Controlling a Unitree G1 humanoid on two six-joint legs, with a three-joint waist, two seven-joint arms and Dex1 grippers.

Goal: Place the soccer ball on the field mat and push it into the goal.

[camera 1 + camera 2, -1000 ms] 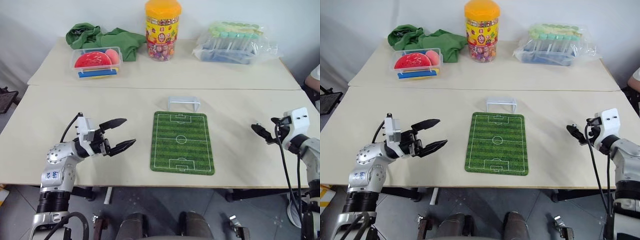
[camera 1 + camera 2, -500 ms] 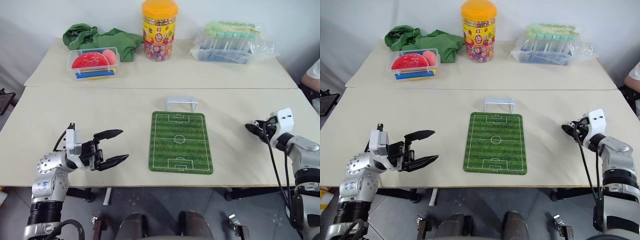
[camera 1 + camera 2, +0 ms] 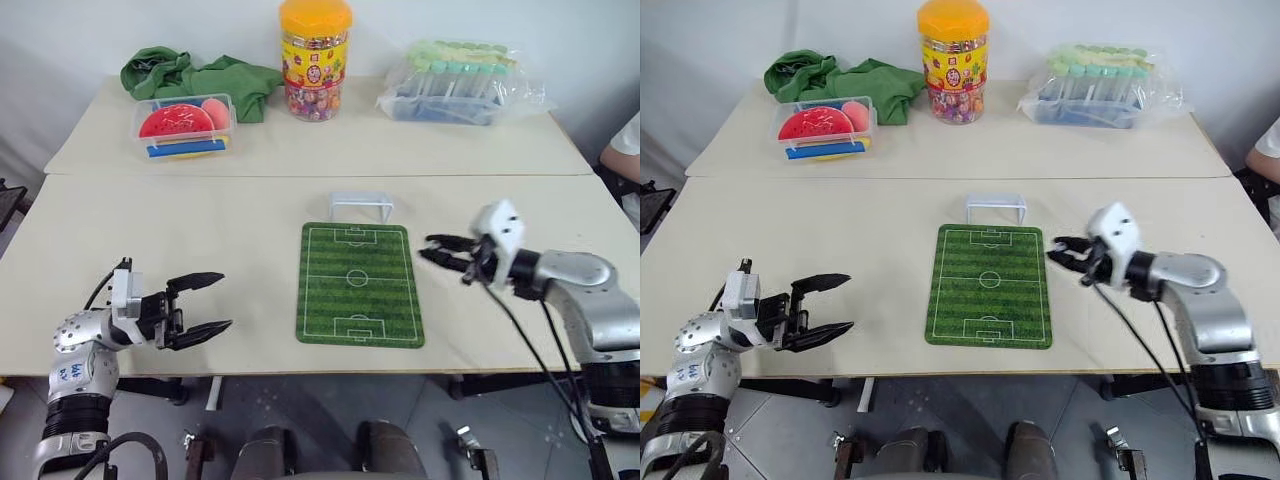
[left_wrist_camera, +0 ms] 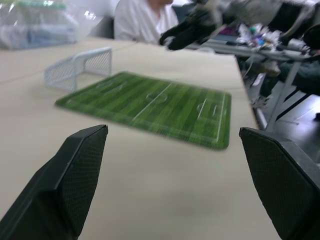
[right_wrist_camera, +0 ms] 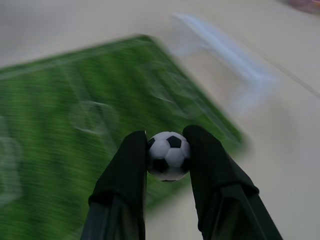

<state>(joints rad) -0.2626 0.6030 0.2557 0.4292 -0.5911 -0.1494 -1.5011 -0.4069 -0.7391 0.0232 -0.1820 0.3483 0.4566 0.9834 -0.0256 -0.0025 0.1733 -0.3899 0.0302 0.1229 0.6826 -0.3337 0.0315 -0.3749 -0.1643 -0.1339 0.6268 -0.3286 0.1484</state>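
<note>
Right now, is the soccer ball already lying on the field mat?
No, the soccer ball is pinched between the right gripper's two fingers, held beside the field mat.

Silver-grey jointed arms, white camera block on each wrist, black two-fingered left pincer point(image 3: 205, 303) and right pincer point(image 3: 433, 248), loose black cables, blue markings on left forearm

Bare table point(image 3: 200, 230) around field mat point(image 3: 358, 283); goal point(image 3: 361, 205) at far edge

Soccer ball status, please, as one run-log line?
soccer ball: held in right gripper | beside field mat | left gripper: open
</note>
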